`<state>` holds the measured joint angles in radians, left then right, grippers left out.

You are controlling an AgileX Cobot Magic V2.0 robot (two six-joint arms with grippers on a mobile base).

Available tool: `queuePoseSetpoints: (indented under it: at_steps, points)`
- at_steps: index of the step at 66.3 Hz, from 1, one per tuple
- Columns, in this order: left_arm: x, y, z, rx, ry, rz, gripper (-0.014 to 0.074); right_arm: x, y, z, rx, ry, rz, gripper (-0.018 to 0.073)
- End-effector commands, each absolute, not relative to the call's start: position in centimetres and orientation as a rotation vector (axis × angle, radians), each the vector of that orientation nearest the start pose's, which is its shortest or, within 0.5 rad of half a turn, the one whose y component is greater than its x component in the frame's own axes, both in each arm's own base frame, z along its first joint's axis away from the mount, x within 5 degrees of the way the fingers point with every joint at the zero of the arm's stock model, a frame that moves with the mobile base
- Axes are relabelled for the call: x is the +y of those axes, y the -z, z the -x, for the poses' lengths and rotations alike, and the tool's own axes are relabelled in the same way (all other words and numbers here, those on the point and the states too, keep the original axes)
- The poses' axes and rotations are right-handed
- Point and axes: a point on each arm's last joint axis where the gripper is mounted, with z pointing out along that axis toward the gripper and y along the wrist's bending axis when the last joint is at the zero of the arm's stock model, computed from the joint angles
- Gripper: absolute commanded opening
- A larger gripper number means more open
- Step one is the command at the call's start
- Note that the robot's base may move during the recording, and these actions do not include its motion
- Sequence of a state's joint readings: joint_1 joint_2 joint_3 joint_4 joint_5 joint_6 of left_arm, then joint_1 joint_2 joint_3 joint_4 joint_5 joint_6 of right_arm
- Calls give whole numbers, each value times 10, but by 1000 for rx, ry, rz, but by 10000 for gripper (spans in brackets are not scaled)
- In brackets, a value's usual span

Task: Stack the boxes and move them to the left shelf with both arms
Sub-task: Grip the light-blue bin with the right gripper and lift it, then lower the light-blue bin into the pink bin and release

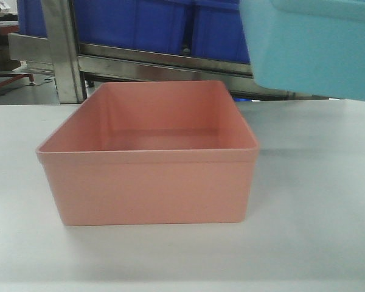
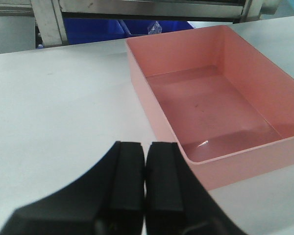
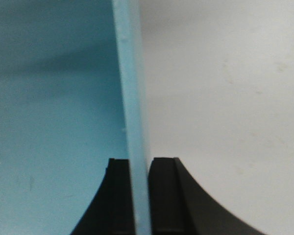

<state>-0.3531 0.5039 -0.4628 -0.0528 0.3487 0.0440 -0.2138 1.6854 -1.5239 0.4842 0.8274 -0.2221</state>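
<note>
Handling: tubs look like thin, stiff, smooth plastic, probably light and slippery, best pinched at a side wall | blue tub (image 1: 316, 48) hangs above far right of tabletop (image 1: 316, 182) | right gripper (image 3: 139, 166) clamps its wall, one finger inside | pink tub (image 1: 149, 176) rests mid-tabletop, towards far edge | left gripper (image 2: 146, 152) closed, empty, well short of the pink tub.

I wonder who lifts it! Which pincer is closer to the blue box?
Right. The right pincer grips the wall of the blue box. The left pincer sits closed well short of the pink box, with only a bit of the blue box in its view.
</note>
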Motion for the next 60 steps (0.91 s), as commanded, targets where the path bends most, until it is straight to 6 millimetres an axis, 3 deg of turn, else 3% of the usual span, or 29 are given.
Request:
queuePoseSetpoints:
  at_steps: [1, 17, 30, 44, 60]
  points:
    - [-40, -316, -102, 1746, 276, -323, -9, -13, -385, -365, 2202, -522, -226, 56]
    - [-40, -316, -101, 1749, 282, -319, -9, 71, -391, -362, 2187, -707, -149, 56]
    - [-40, -315, -101, 1755, 282, -321, -9, 120, -394, -360, 2114, -821, -180, 56]
    - [-40, -315, -101, 1755, 282, -321, -9, 149, -376, -372, 2101, -894, -260, 56]
    - [-40, -315, -101, 1757, 282, -321, -9, 155, -354, -385, 2137, -903, -323, 56]
